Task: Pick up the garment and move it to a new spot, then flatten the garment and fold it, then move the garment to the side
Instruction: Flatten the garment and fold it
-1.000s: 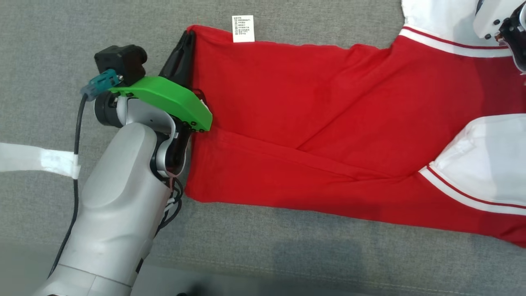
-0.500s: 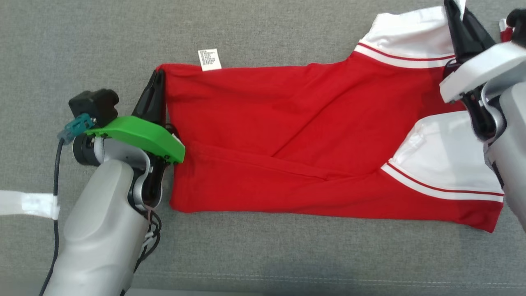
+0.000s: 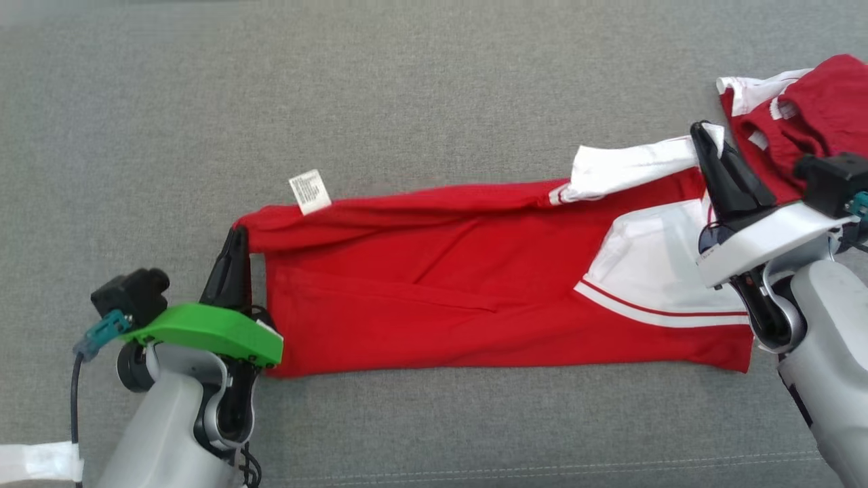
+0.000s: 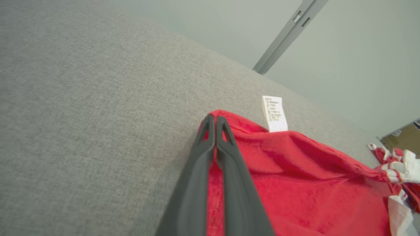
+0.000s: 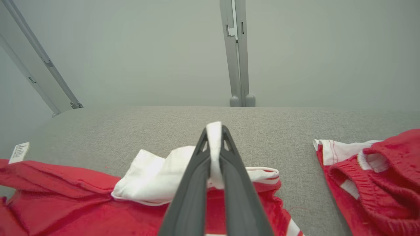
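Head view first: the red knit garment with white striped sleeves (image 3: 434,325) lies stretched across the middle of the frame on the grey woven surface (image 3: 434,81). At lower left, the left gripper (image 3: 236,237) is pinched tight on the red hem corner, just below the white care label (image 3: 309,191). At right, the right gripper (image 3: 706,135) is clamped on the white sleeve edge, with a crumpled red-and-white garment (image 3: 820,102) close by in the upper right corner.

This looks like a lengthwise fold. Both arms should travel together toward the bottom of the frame, holding the lifted edge taut and level. They should let go only once edge lies on edge.

Left wrist view: the left gripper (image 4: 215,122) at centre has red cloth nipped between its closed fingers, and the care label (image 4: 275,113) stands just right of the tips.

Right wrist view: the right gripper (image 5: 215,130) at centre grips a white fold. The spare garment (image 5: 377,170) at right is worth steering clear of.
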